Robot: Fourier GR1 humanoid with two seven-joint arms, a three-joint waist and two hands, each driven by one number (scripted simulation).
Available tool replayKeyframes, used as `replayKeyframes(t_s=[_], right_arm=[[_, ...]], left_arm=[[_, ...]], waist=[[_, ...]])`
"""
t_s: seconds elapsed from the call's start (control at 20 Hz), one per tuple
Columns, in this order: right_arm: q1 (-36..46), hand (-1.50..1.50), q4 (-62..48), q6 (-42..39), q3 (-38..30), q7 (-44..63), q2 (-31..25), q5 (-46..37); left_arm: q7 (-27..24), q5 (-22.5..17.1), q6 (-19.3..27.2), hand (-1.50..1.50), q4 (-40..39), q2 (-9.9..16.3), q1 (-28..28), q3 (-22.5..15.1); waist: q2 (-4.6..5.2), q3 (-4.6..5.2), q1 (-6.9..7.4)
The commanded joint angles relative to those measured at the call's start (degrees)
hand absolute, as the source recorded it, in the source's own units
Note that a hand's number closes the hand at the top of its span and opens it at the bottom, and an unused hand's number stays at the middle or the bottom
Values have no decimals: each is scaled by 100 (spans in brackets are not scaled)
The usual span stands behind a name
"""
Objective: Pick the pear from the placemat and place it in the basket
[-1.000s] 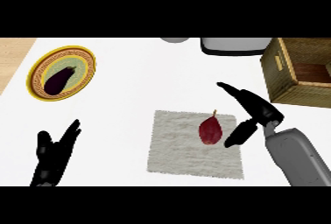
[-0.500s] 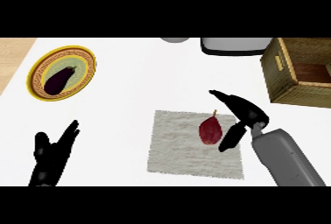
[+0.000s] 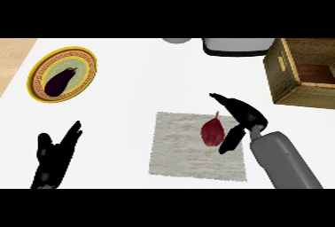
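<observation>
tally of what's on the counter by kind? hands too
Fruit/veg: 2 – red pear, dark eggplant
Plates: 1 – yellow-rimmed plate under the eggplant
Placemats: 1 – grey placemat under the pear
Baskets: 1 – wooden basket, top right
Hands: 2 – left hand, right hand
Total: 7

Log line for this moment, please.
stage: pre-grasp | right hand: open beside pear | pear: on placemat | basket: holds no pear | left hand: resting
</observation>
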State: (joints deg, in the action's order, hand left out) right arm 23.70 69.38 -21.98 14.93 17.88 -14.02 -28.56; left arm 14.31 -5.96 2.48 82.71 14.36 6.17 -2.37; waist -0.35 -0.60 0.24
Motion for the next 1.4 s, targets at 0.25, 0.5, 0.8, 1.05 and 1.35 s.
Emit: replayKeyframes(t_s=[0.25, 0.5, 0.8, 1.05, 1.35], right_arm=[[261, 150, -712, 248, -121, -396, 334, -371], [152, 150, -594, 588, 174, -918, 182, -958], [-151, 150, -507, 800, 273, -1150, 199, -1286], [-72, 150, 516, 547, 702, 663, 36, -2158], [-10, 150, 2371, -223, 727, 1982, -17, -2447]], left_arm=[[-63, -47, -281, 0, -509, -79, 110, 174], [-34, 118, -176, 0, -556, -144, -46, 198], [-286, 35, -441, 0, -684, -76, 117, 363], [161, 287, 8, 0, -257, -349, 26, 116], [201, 271, -83, 0, -265, -246, 70, 216]], waist=[[44, 61, 11], [42, 61, -5], [34, 63, -26], [-4, 71, -139], [-9, 68, -141]])
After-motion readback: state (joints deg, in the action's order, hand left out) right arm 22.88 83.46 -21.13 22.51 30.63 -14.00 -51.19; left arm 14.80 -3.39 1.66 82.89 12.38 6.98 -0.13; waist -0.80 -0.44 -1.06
